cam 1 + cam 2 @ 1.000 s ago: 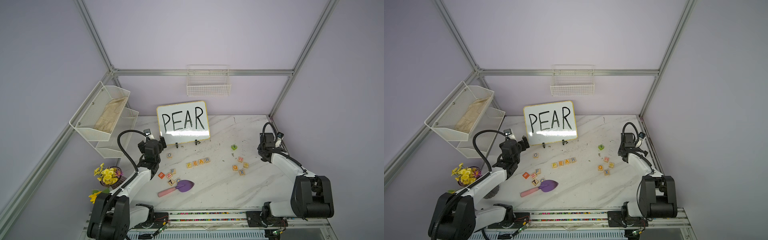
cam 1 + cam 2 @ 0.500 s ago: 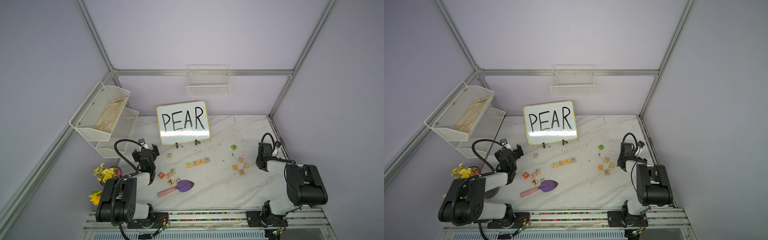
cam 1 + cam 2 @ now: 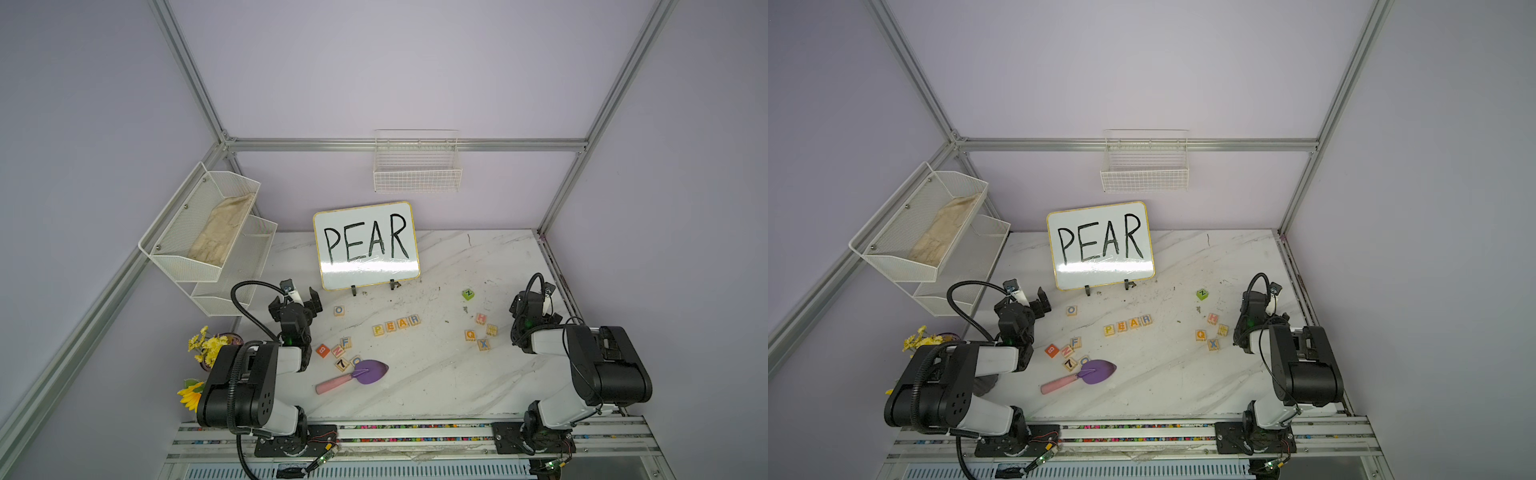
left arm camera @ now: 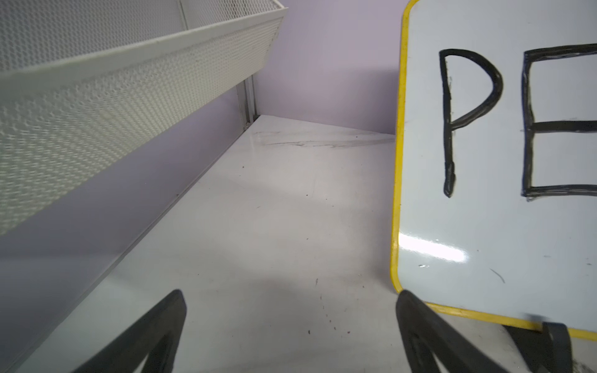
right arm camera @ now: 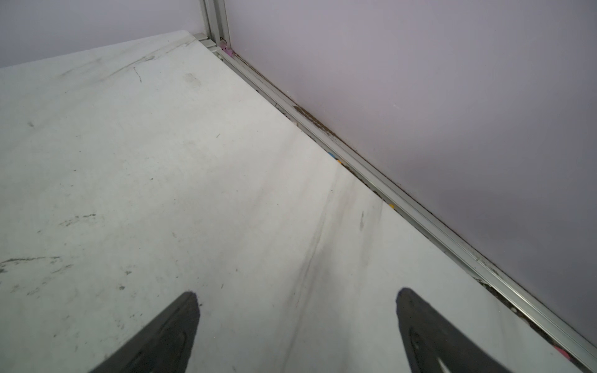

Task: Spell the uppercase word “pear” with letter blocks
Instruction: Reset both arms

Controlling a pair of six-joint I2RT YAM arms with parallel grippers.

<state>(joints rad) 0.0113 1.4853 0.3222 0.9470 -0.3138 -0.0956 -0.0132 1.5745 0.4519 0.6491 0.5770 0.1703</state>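
Four letter blocks lie side by side mid-table and read P [image 3: 378, 330], E [image 3: 390, 326], A [image 3: 402, 323], R [image 3: 414, 320]; both top views show the row, with P [image 3: 1108, 330] at its left end. My left gripper [image 3: 296, 300] hovers open at the left, well away from the row, near the whiteboard's lower corner. In the left wrist view its open jaws [image 4: 290, 297] frame only bare tabletop. My right gripper [image 5: 295, 295] is open too, over bare table beside the right wall rail. No block touches either gripper.
The whiteboard [image 3: 368, 245] with handwritten PEAR stands behind the row. Spare blocks cluster left [image 3: 337, 351] and right [image 3: 470, 335], with a lone O [image 3: 338, 310] and a green cube [image 3: 468, 294]. A purple trowel [image 3: 365, 371] lies in front. A mesh shelf rack [image 3: 208, 232] and flowers [image 3: 208, 347] are on the left.
Both arms have folded down and back toward their bases at the table's front. Both grippers stay open and the blocks have not moved.
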